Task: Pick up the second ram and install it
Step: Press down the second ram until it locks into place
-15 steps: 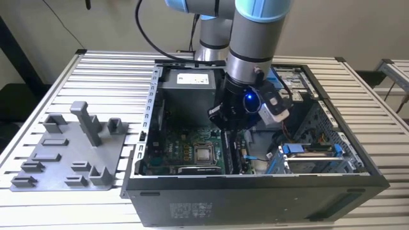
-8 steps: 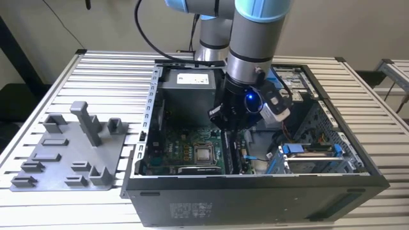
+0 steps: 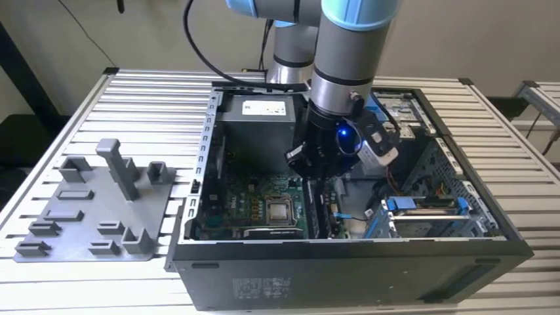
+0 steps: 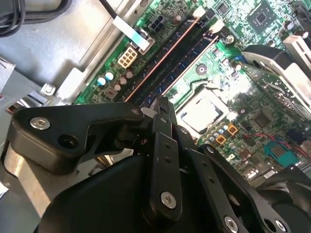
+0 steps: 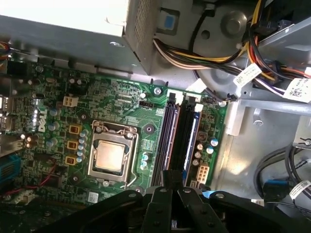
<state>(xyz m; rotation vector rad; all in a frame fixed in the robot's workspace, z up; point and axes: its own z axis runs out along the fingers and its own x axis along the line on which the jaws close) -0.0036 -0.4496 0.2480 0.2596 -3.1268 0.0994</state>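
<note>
Grey holder [image 3: 96, 210]: moulded plastic tray with upright posts, lying on the slatted table [image 3: 140, 111] at the exterior view's left, just beside the case.
Computer case [image 3: 350, 262]: black tower on its side, panel off, interior exposed.
Motherboard [image 5: 121, 102]: green board on the case floor; bare metal processor [image 5: 109, 156] in its socket near the middle.
Memory slots [image 5: 182, 131]: parallel black channels beside the processor; in both wrist views they lie directly under the gripper.
Second ram [image 4: 165, 56]: a dark stick appears seated along one slot; which of the sticks it is cannot be told.
Gripper [image 3: 317, 172]: black linkage lowered inside the case over the slots; fingers drawn fully together, clasping nothing.
Drive bay [image 3: 424, 210]: blue-tabbed metal cage at the exterior view's right.
</note>
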